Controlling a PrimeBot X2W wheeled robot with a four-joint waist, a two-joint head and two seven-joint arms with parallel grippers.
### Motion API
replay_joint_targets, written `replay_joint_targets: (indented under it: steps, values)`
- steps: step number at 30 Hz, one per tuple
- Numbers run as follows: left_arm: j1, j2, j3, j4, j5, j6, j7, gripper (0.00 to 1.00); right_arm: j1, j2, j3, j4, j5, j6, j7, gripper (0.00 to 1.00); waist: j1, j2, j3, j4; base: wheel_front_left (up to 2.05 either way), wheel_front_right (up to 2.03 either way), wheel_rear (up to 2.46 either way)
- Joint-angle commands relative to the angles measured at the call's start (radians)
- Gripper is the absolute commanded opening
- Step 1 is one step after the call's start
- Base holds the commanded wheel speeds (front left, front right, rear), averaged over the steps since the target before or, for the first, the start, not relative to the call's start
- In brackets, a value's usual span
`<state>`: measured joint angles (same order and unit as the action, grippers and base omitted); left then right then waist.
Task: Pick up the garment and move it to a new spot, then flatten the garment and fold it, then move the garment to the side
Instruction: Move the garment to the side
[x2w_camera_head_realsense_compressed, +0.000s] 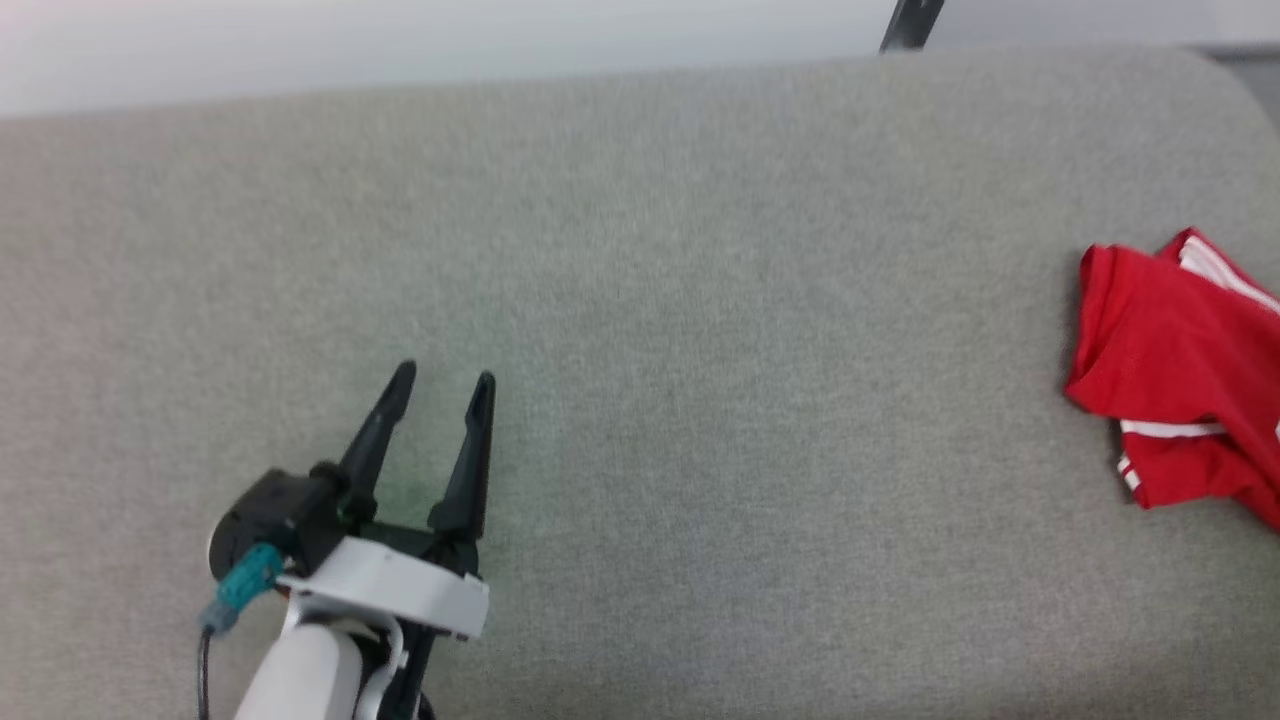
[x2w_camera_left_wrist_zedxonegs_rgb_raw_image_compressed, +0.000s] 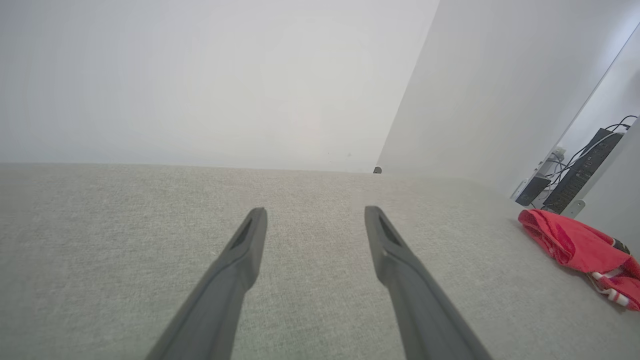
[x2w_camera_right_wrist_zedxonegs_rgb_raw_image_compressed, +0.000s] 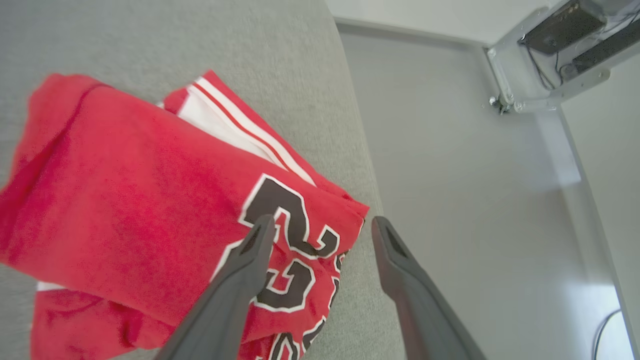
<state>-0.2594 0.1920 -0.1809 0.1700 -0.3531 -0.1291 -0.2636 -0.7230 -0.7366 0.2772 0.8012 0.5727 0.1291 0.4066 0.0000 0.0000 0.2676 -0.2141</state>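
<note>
Head view: left gripper (x2w_camera_head_realsense_compressed: 444, 376) sits low-left over the grey woven fabric surface (x2w_camera_head_realsense_compressed: 700, 300), fingers spread, nothing between them. The garment (x2w_camera_head_realsense_compressed: 1170, 370), a small red jersey-style shirt with white striped trim, lies bunched in a compact fold at the far right edge of that surface, partly cut off by the frame and well apart from the left fingers.

Left wrist view: left gripper (x2w_camera_left_wrist_zedxonegs_rgb_raw_image_compressed: 316, 212) released, both dark fingers splayed over bare grey fabric. Garment (x2w_camera_left_wrist_zedxonegs_rgb_raw_image_compressed: 575, 242) is off to the right by the surface's edge, in front of a black box with cables (x2w_camera_left_wrist_zedxonegs_rgb_raw_image_compressed: 580, 172). No contact.

Right wrist view: right gripper (x2w_camera_right_wrist_zedxonegs_rgb_raw_image_compressed: 324, 221) is also let go, with a wide gap between the fingers. Garment (x2w_camera_right_wrist_zedxonegs_rgb_raw_image_compressed: 125, 200) lies under it and to its left. One finger (x2w_camera_right_wrist_zedxonegs_rgb_raw_image_compressed: 240, 280) crosses the black, white-outlined "23" (x2w_camera_right_wrist_zedxonegs_rgb_raw_image_compressed: 280, 200); the other stands past the garment's corner, over the surface's edge and the pale floor (x2w_camera_right_wrist_zedxonegs_rgb_raw_image_compressed: 475, 200). Can't tell if the first finger touches the cloth or hovers above it.

Read: garment looks folded and parked at the side, both grippers empty, so we're in the last step, likely at the drop-off. Next move calls for lifting the right arm straight off without snagging the top layer, or the fold opens. It's close to the edge, so any drag toward the floor side risks sliding it off.
</note>
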Motion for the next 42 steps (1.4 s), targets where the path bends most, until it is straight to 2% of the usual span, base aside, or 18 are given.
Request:
replay_joint_targets:
  steps: [1, 7, 13, 22, 27, 34, 42]
  values:
    - [0.031, -0.008, 0.01, -0.006, -0.008, -0.002, 0.0, 1.0, 0.035, -0.009, 0.009, -0.052, 0.005, 0.002, -0.03, 1.0, 0.0, 0.0, -0.111, 0.006, 0.0, 0.0, 0.0]
    - [0.107, -0.035, 0.03, -0.018, -0.013, -0.002, 0.0, 1.0, 0.156, 0.0, 0.007, -0.248, -0.001, 0.001, -0.177, 1.0, 0.0, 0.0, -0.204, 0.021, 0.0, 0.0, 0.0]
    - [0.162, -0.052, 0.046, -0.035, -0.009, -0.002, 0.0, 1.0, 0.288, 0.049, -0.025, -0.394, -0.066, 0.001, -0.375, 1.0, 0.0, 0.0, -0.256, 0.054, 0.0, 0.0, 0.0]
    - [0.218, -0.074, 0.07, -0.065, 0.014, -0.002, 0.0, 1.0, 0.458, 0.194, -0.089, -0.454, -0.193, 0.001, -0.617, 1.0, 0.0, 0.0, -0.289, 0.128, 0.0, 0.0, 0.0]
    - [0.249, -0.086, 0.091, -0.067, 0.022, -0.002, 0.0, 1.0, 0.535, 0.292, -0.13, -0.478, -0.255, 0.001, -0.664, 1.0, 0.0, 0.0, -0.296, 0.161, 0.0, 0.0, 0.0]
    - [0.287, -0.104, 0.119, -0.068, 0.049, -0.002, 0.0, 1.0, 0.636, 0.419, -0.192, -0.532, -0.334, 0.001, -0.672, 1.0, 0.0, 0.0, -0.305, 0.19, 0.0, 0.0, 0.0]
    - [0.31, -0.1, 0.118, -0.059, 0.105, -0.002, 0.0, 1.0, 0.721, 0.498, -0.218, -0.603, -0.383, 0.001, -0.672, 1.0, 0.0, 0.0, -0.31, 0.195, 0.0, 0.0, 0.0]
